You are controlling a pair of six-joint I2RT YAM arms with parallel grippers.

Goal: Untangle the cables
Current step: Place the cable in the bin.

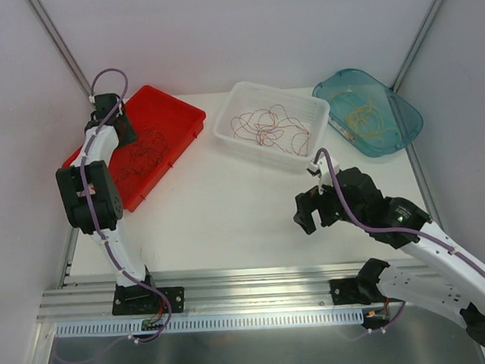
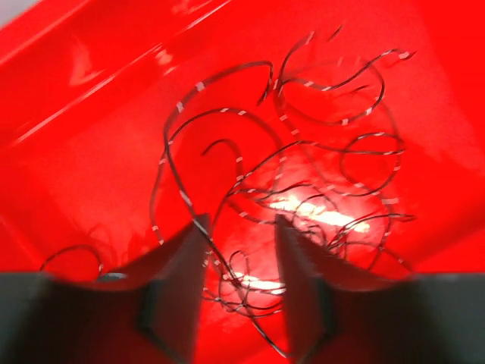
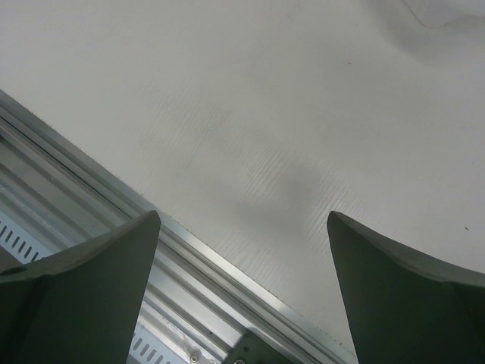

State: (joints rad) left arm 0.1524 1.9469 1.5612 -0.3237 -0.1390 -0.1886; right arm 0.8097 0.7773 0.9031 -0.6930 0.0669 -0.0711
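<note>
red tray at ten o'clock is shown holding dark cables, left gripper set over them, jaws narrowly parted. red cables are held in a white tray at twelve, yellow cables in a teal tray at one. right gripper is spread wide above the table.

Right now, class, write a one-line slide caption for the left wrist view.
Left tool, open, hangs above dark cables tangled in the red tray.
</note>
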